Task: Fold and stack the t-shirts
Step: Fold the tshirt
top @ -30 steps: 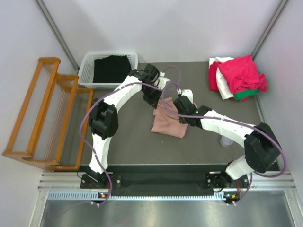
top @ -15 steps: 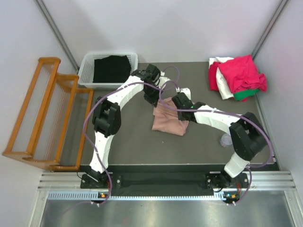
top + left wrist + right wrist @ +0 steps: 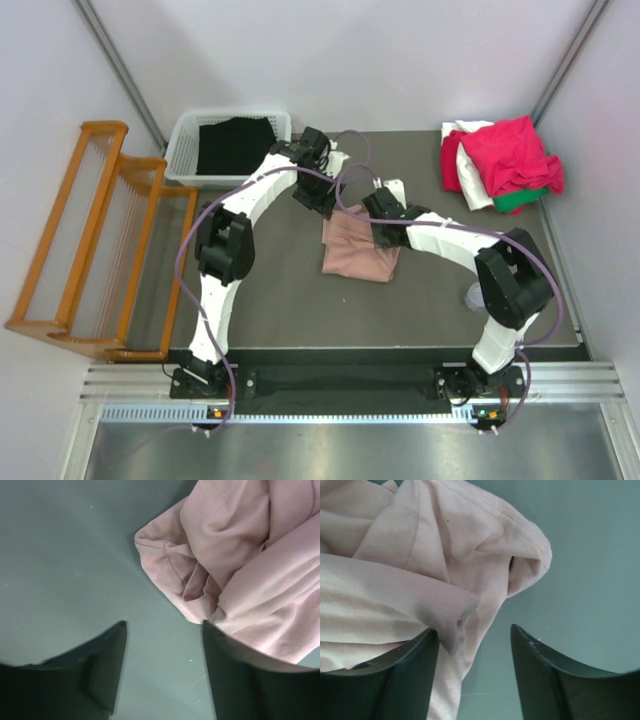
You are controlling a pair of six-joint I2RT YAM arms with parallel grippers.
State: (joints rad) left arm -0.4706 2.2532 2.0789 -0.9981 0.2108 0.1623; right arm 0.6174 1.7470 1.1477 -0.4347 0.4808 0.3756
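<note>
1. Grey matte table [image 3: 270, 300] stands between pale walls, with a wooden rack [image 3: 95, 240] on its left.
2. One dusty-pink t-shirt [image 3: 355, 255] lies folded at the middle; the other t-shirts [image 3: 505, 160] are piled at the far right.
3. At its far corners, the left gripper [image 3: 165, 625] and the right gripper [image 3: 475, 628] have their jaws apart.

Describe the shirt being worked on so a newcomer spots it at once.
On the dark table, look at the centre. The dusty-pink shirt lies there alone, roughly folded; the brighter shirts are heaped in the far right corner.
</note>
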